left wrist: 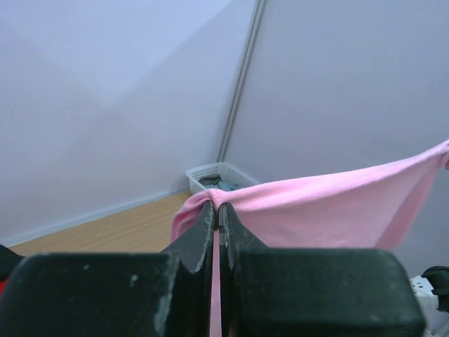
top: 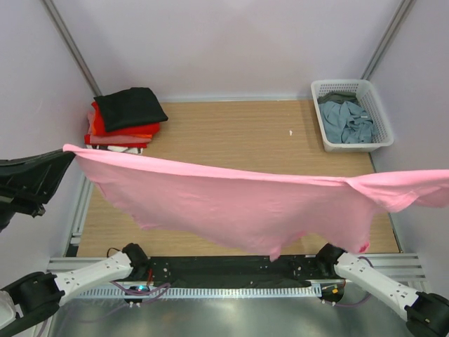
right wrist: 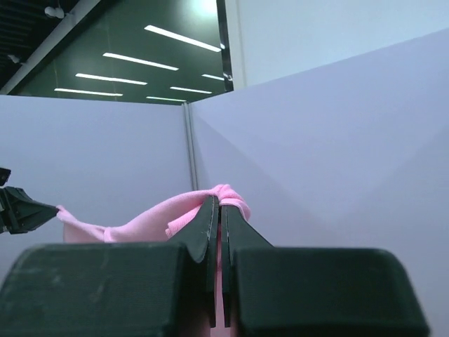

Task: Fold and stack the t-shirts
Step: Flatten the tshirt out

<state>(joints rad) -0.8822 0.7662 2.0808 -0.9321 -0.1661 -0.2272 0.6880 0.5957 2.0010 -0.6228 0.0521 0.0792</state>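
A bright pink t-shirt (top: 238,203) hangs stretched in the air across the whole table, its lower edge sagging toward the near side. My left gripper (top: 69,152) is shut on its left end, high at the left wall; the cloth is pinched between the fingertips (left wrist: 216,208). My right gripper (right wrist: 217,201) is shut on the other end of the pink t-shirt (right wrist: 140,219); in the top view it lies beyond the right edge. A folded stack sits at the back left: a black t-shirt (top: 130,107) on top, red (top: 98,125) and orange (top: 119,138) under it.
A white lattice basket (top: 379,116) stands at the back right with a crumpled grey-blue t-shirt (top: 347,121) and a dark one (top: 338,97) inside. The wooden tabletop (top: 231,130) lies under the hanging shirt. Pale walls close in on three sides.
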